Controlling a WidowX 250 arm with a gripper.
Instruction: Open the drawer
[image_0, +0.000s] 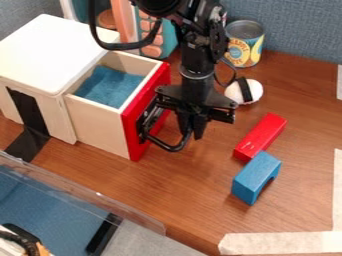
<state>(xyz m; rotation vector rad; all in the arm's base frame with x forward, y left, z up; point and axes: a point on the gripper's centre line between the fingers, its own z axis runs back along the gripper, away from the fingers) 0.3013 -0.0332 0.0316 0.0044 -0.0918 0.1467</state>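
Red-fronted, the drawer (101, 127) juts open towards my claw (193, 134), its handle (172, 148) right at my tip, though spread and grip I cannot tell.

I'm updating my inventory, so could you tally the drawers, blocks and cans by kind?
Drawer: 1, open
Blocks: 2, the red block and the blue block
Can: 1
Total: 4
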